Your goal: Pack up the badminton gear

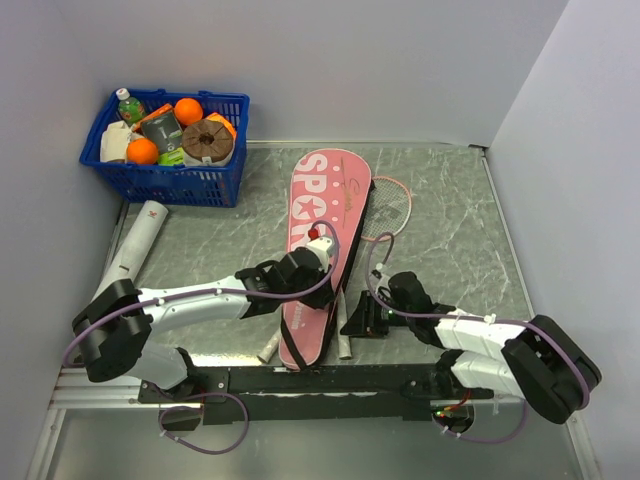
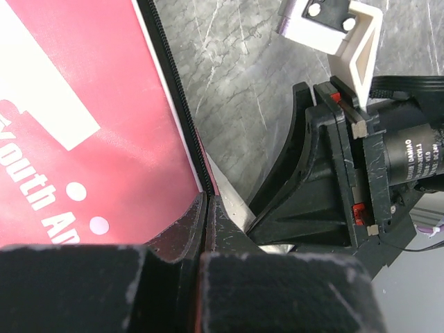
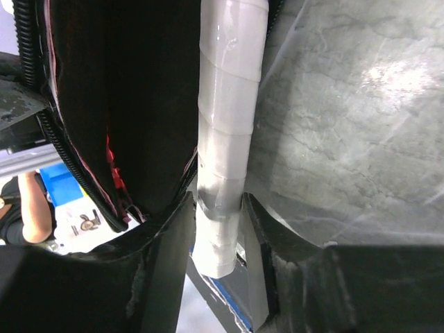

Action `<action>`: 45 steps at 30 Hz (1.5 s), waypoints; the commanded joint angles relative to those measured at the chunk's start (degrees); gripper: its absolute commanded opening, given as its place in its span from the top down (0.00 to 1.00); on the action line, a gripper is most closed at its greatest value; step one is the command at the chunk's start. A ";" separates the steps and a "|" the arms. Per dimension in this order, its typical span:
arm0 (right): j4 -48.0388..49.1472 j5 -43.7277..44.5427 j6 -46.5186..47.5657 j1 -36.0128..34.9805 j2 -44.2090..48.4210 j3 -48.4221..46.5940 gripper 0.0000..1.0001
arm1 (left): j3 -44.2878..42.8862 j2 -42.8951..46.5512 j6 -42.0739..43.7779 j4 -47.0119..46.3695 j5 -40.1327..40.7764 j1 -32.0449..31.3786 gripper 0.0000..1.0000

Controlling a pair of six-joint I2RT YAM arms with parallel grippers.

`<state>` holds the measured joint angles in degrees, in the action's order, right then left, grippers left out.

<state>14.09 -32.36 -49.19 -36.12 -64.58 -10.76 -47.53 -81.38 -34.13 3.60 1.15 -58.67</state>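
Although both arms are at work on the pink racket bag (image 1: 315,200), which lies lengthwise mid-table, the packing looks barely begun. The left gripper (image 2: 206,205) has its fingers pressed together on the bag's zipped right edge, apparently pinching that flap. The right gripper (image 3: 218,208), just right of the bag's near end, has its open fingers around a white-taped racket handle (image 3: 225,104) that lies alongside the dark mouth of the bag. That racket's head (image 1: 392,205) shows on the table right of the bag's far half, so it is judged not yet inside. A second handle (image 1: 268,350) pokes out at the bag's near left corner; whether its racket is in or under the bag cannot be told. The white tube (image 1: 135,245) lies well left of the bag, unpacked. No shuttlecocks are visible. A blue basket (image 1: 160,185) of groceries stands beyond the bag's far left, clear of the work. The likeliest hindrance is the arms crowding each other at the bag's right edge.
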 commanded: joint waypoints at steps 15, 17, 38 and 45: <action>15.81 0.98 -6.80 -4.57 -7.32 -4.35 0.80 | 2.70 4.48 -1.47 -1.40 -1.32 0.05 0.99; 14.83 2.03 -6.45 -5.01 -6.62 -6.19 0.82 | 3.40 4.74 -1.99 -2.01 -1.32 0.05 0.99; 51.46 -2.71 -14.09 -8.88 -35.78 -20.61 0.90 | 10.26 18.89 -3.93 -2.89 -4.23 3.47 0.95; 52.46 -3.24 -13.75 -10.28 -42.21 -27.54 0.82 | 14.39 23.02 -3.84 1.15 -1.33 8.22 0.98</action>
<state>55.59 -34.87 -65.21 -45.19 -106.43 -34.06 -34.50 -60.38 -37.21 2.66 -0.19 -52.05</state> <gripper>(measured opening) 0.361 0.032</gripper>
